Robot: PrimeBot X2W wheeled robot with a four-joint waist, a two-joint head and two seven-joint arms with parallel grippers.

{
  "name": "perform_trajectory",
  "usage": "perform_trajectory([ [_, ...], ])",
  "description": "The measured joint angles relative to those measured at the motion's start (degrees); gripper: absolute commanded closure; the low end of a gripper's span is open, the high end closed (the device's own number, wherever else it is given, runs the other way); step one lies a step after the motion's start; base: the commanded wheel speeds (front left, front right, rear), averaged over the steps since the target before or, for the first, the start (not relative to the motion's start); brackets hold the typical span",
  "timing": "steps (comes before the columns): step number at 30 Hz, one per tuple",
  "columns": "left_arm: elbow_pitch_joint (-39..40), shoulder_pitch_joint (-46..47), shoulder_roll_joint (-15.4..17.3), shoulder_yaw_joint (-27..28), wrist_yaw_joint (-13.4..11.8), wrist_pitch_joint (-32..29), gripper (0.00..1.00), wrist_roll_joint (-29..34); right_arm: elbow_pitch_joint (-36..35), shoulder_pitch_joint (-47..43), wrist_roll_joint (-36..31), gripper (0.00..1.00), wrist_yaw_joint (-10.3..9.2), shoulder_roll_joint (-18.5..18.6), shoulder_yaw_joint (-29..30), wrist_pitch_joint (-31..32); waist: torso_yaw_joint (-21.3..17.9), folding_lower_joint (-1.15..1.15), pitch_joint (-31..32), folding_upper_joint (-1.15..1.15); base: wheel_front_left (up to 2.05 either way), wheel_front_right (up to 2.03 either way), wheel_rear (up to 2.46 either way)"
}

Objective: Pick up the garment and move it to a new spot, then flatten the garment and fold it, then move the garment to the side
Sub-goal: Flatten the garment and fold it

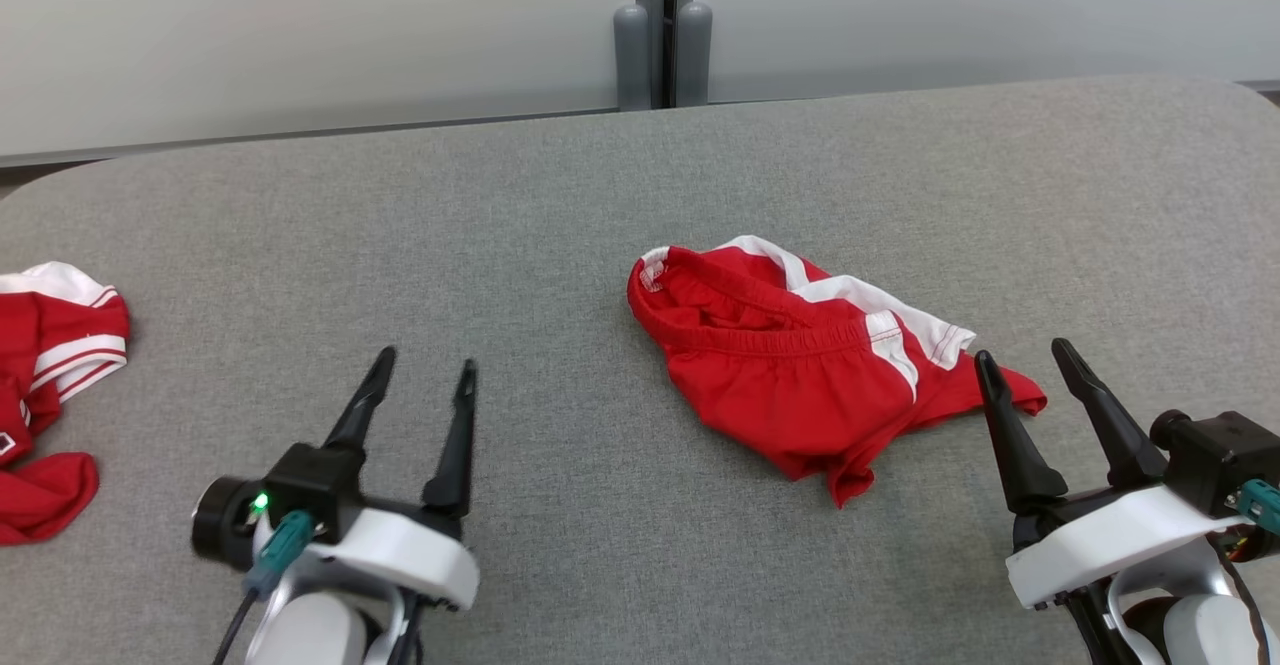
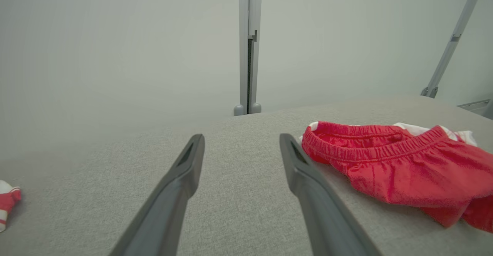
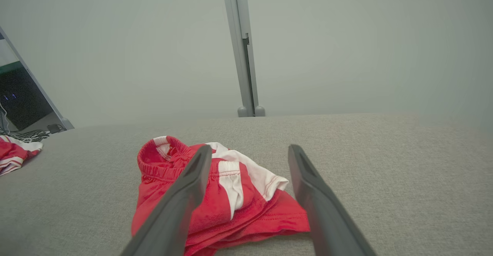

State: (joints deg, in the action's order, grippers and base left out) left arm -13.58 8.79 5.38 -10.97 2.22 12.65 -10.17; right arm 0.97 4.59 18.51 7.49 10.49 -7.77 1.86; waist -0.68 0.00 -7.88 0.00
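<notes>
A pair of red shorts with white side stripes, the garment (image 1: 800,365), lies crumpled on the grey table, right of centre. Its elastic waistband faces the far left. In the left wrist view the garment (image 2: 400,167) sits to the right of the fingers; in the right wrist view the garment (image 3: 227,194) lies just beyond the left finger. My left gripper (image 1: 425,365) hovers open at the lower left, well clear of the cloth. My right gripper (image 1: 1025,355) is open at the lower right, its fingertips beside the garment's right corner. Nothing is held.
Another red and white garment (image 1: 50,385) lies bunched at the table's left edge, also seen as a red scrap (image 2: 7,204) and red cloth (image 3: 15,154). A pale wall with a grey post (image 1: 660,35) stands behind the grey fabric table (image 1: 500,245).
</notes>
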Motion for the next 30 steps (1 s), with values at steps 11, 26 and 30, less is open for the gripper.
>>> perform_trajectory([
  [11, -0.01, 14.38, -2.32, -16.82, 4.76, -8.27, 0.0, -2.76, -0.19, 2.48, 0.25, 0.0, 0.0, 0.16, -0.49, 0.15, -2.08, 0.0, -4.48, 0.0, 0.0, 0.0, 0.0],
  [26, -14.36, 31.99, -2.64, -34.56, 5.03, -15.85, 0.0, -15.1, 3.14, 6.28, 2.4, 0.0, 0.0, -0.58, -2.64, -2.74, -9.91, 0.0, -10.96, 0.0, 0.0, 0.0, 0.0],
  [30, -17.72, 33.89, -2.64, -36.74, 4.98, -17.46, 0.81, -18.26, 4.15, 6.6, 2.85, 0.0, 0.0, -0.68, -2.75, -3.44, -10.99, 0.0, -11.96, 0.0, 0.0, 0.0, 0.0],
])
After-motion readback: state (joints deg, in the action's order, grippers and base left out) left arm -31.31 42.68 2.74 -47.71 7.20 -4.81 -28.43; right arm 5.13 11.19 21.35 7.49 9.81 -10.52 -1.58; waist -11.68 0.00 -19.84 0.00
